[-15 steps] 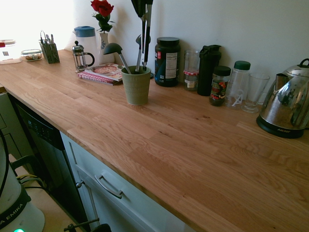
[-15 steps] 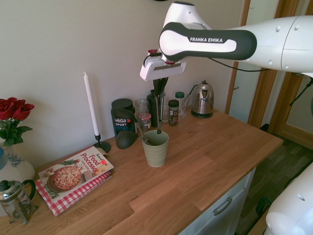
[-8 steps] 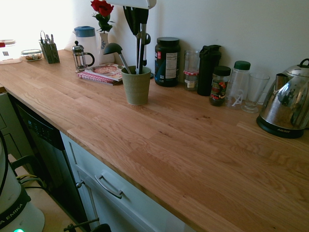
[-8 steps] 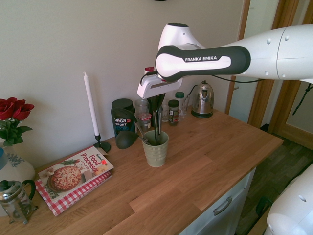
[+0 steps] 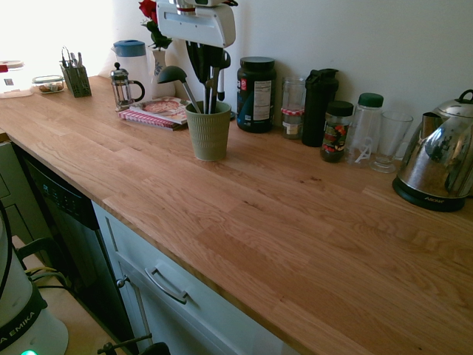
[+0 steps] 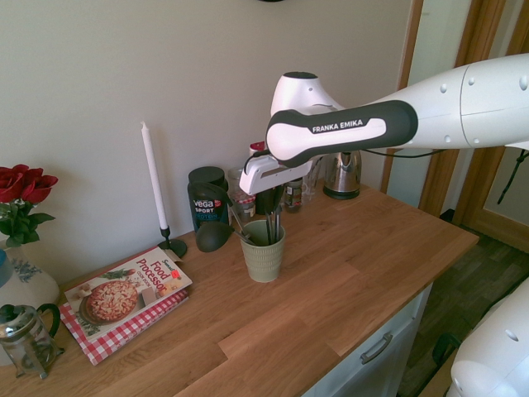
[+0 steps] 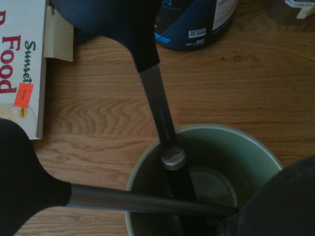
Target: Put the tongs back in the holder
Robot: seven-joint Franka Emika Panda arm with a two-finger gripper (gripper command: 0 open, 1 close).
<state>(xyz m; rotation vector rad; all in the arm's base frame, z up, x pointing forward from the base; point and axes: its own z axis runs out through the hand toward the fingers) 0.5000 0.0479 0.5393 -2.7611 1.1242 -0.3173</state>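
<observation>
Holder point(image 5: 209, 137) — ribbed, sage-green, tapered — upright

White arm point(image 6: 471, 99) comes in from the right in the second exterior view; upper in the picture, above the worktop; forearm slopes gently down to the left, toward the wrist; dark band with white inset and lettering along the elbow-like link point(image 6: 347, 132); rounded wrist housing point(image 6: 302, 93) with dark cap, upright; white hand body point(image 5: 196, 24) at the top in the first exterior view, wide and nearly level there, slightly lower at its right end; in the second exterior view it tilts, left end lower; pincer point(image 5: 202, 77) points down, dark fingers closed together; lower arm section point(image 5: 29, 314) at near left in the first exterior view, white with a dark lettered band, small green light lit at the bottom.
</observation>
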